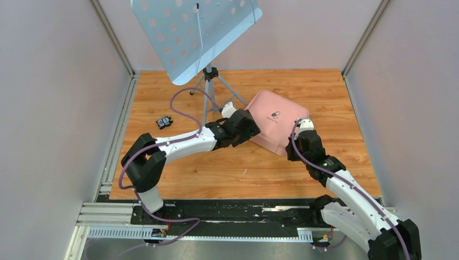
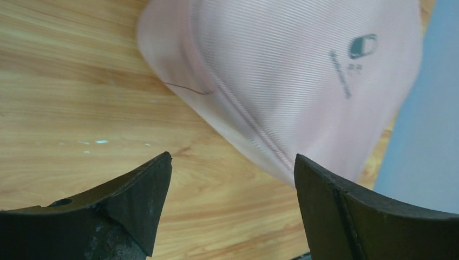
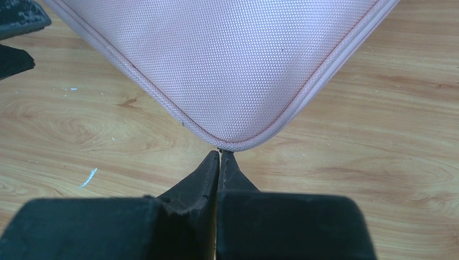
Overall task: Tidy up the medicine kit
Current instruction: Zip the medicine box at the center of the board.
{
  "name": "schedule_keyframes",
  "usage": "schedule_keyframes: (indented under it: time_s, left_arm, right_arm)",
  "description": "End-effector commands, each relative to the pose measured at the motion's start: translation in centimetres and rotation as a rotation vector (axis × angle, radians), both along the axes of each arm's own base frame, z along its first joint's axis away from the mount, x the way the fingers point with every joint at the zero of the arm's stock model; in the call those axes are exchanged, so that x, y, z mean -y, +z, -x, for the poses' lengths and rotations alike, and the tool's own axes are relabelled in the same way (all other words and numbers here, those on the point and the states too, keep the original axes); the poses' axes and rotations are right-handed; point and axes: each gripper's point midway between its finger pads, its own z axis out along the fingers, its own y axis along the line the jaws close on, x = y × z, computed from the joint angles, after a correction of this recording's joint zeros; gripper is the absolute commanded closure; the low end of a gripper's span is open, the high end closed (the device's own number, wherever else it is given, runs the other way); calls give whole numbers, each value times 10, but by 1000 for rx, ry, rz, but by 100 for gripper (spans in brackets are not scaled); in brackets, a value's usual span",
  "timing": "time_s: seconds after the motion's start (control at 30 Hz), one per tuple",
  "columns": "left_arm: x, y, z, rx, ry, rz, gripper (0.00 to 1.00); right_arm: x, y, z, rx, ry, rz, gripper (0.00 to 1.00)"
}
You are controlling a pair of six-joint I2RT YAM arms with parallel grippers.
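The medicine kit point(image 1: 273, 123) is a pink soft case with a small dark pill logo, lying shut and flat on the wooden table. My left gripper point(image 1: 248, 123) is at its left corner. In the left wrist view the left gripper point(image 2: 233, 162) is open over bare wood, and the medicine kit point(image 2: 303, 81) lies just beyond the tips. My right gripper point(image 1: 289, 151) is at the kit's near corner. The right wrist view shows that gripper point(image 3: 220, 154) shut, its tips touching the rounded corner seam of the kit point(image 3: 227, 59). Nothing shows between the fingers.
A tripod stand point(image 1: 208, 89) with a tilted blue perforated plate point(image 1: 189, 32) stands behind the left gripper. A small black object point(image 1: 164, 122) lies on the table to the left. Grey walls close in both sides. The left gripper's fingers point(image 3: 16, 59) show at the right wrist view's upper left.
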Motion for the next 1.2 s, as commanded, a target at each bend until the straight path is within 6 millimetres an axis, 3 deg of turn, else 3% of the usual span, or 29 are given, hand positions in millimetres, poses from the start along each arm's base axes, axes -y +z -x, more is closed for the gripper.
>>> schedule_keyframes:
  time_s: [0.0, 0.1, 0.23, 0.43, 0.6, 0.8, 0.93, 1.0, 1.07, 1.17]
  left_arm:
    - [37, 38, -11, 15, 26, 168, 9]
    - [64, 36, -10, -25, 5, 221, 11]
    - [83, 40, -4, -13, -10, 230, 14]
    - [86, 16, 12, -99, 5, 245, 16]
    - [97, 8, 16, -136, 14, 270, 22]
    - [114, -19, 20, -220, 16, 288, 38]
    - [113, -27, 21, -230, 33, 286, 51]
    - [110, -30, 21, -231, 42, 284, 64]
    - [109, -33, 23, -238, 44, 284, 93]
    - [106, -36, 26, -244, 41, 280, 100]
  right_arm:
    - [-17, 33, -17, 128, 45, -81, 100]
    - [-18, 32, -16, 129, 56, -80, 100]
    - [-18, 35, -15, 139, 64, -83, 100]
    - [-22, 37, -15, 137, 80, -95, 100]
    - [-28, 35, -14, 119, 97, -114, 100]
    - [-29, 33, -14, 113, 104, -111, 100]
    - [-28, 32, -13, 116, 109, -105, 100]
    - [-28, 33, -13, 119, 110, -107, 100]
    - [-28, 33, -13, 119, 110, -106, 100]
    - [-27, 32, -12, 119, 114, -99, 100]
